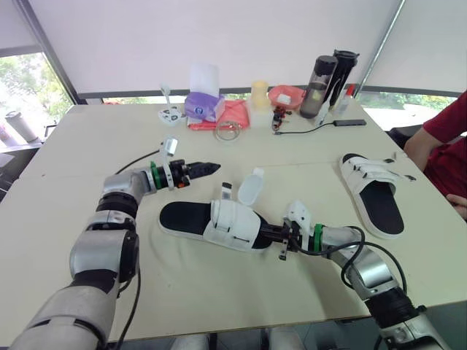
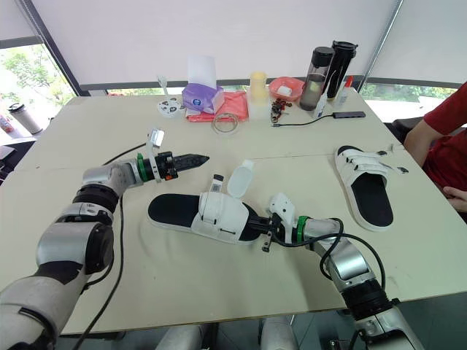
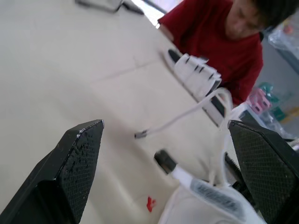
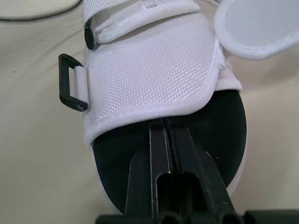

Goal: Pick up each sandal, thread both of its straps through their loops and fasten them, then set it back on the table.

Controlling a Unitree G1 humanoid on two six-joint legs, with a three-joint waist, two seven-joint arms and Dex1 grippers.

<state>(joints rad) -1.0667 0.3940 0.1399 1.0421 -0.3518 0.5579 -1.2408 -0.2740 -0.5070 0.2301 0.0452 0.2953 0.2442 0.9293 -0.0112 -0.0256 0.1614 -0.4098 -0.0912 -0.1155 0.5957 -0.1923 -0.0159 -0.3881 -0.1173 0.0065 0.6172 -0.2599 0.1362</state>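
One white-strapped sandal with a black sole [image 1: 182,219] lies on the table in front of me, toe to the right. Its front strap flap [image 1: 250,188] stands up loose, and a black loop [image 4: 70,88] hangs at the side of the white upper [image 4: 149,70]. My right gripper [image 1: 271,233] is shut, its tips [image 4: 164,122] lying on the black footbed at the toe opening, just under the upper's edge. My left gripper [image 1: 208,168] hovers open above the table behind the heel end, holding nothing. The second sandal [image 1: 376,191] lies at the right.
A person in a red shirt [image 1: 446,135] sits at the right edge, close to the second sandal. Along the back stand a purple tissue box [image 1: 204,106], a red cloth [image 1: 233,115], a yellow cup [image 1: 259,95], dark bottles [image 1: 328,84] and a black cable [image 1: 321,125].
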